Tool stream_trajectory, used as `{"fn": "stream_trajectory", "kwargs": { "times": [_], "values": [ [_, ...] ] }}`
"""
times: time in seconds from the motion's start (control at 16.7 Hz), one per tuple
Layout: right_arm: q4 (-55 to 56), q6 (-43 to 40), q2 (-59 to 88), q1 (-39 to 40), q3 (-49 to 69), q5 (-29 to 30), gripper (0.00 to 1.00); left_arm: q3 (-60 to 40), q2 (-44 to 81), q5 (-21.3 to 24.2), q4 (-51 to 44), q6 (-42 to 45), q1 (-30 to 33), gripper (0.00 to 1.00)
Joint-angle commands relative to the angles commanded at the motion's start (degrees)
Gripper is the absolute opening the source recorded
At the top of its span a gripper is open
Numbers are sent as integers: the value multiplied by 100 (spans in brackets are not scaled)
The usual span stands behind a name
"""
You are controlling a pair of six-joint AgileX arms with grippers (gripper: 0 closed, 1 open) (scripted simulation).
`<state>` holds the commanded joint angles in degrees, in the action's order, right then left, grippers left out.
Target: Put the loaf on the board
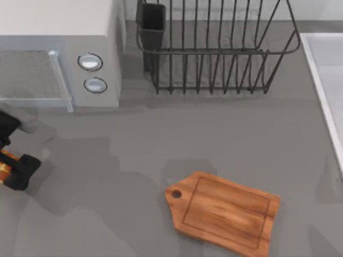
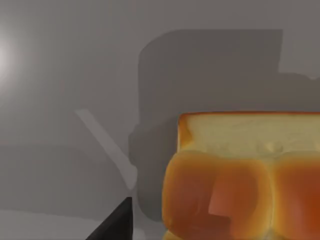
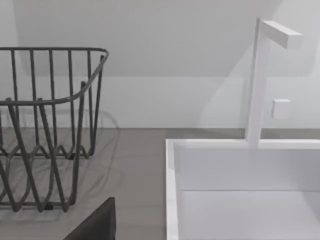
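The left gripper (image 1: pixel 10 166) hung at the far left edge of the table (image 1: pixel 134 160), in front of the microwave (image 1: pixel 59 53). From above, a sliver of orange showed between its dark parts, and the left wrist view had the loaf (image 2: pixel 245 180) sitting right up against the camera, crust side showing, with one dark finger (image 2: pixel 112 225) beside it. I judged the jaws to be not yet closed on the loaf, though the second finger was out of view.

The board (image 1: pixel 222 211) lay well apart from it, toward the near right of the table's middle, its handle end with the round hole pointing back toward the left arm. Its long side ran left to right with a slight slope. So the loaf had to travel rightward and a little nearer to reach it, and the left arm was plainly the one placed to carry it.

The left arm sat low and close to the table. The right arm was parked off by the sink (image 3: pixel 240 170) and the dish rack (image 1: pixel 214 48); whether its jaws were apart or together, I could not tell.
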<state>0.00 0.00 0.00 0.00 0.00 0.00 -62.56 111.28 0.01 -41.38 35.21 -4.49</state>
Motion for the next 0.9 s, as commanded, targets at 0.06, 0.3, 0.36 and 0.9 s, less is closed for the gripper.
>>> {"fn": "stream_trajectory", "kwargs": {
  "times": [0.06,0.3,0.36,0.9],
  "values": [
    [0,0,0,0,0,0,100,0,0,0,0,0,0,77],
    [0,0,0,0,0,0,100,0,0,0,0,0,0,47],
    [0,0,0,0,0,0,100,0,0,0,0,0,0,40],
    [0,0,0,0,0,0,100,0,0,0,0,0,0,0]
  ]
}}
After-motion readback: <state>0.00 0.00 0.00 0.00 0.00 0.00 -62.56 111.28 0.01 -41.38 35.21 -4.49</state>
